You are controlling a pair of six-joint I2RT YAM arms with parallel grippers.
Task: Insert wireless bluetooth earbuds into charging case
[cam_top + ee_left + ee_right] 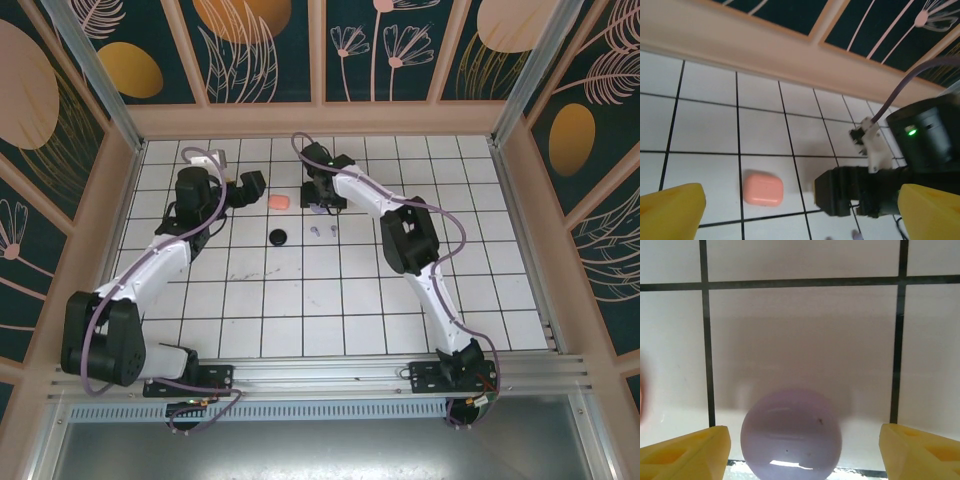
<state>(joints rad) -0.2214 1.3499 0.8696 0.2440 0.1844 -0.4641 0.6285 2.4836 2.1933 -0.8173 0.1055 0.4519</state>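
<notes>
White tiled surface: lavender case sits between wide right fingers, untouched.
Lavender earbuds lie just below it in the overhead frame, nearest the right arm; left fingers spread wide, empty, salmon case ahead.

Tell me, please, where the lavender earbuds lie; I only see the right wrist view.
Observer: Both lavender earbuds lie loose on the tiles, just on the near side of the right claw.
Operator: Is the left claw holding anything?
Observer: No, it is open and empty, facing the closed salmon case.
Operator: Anything else close by?
Observer: A black round item sits left of the earbuds.
</notes>
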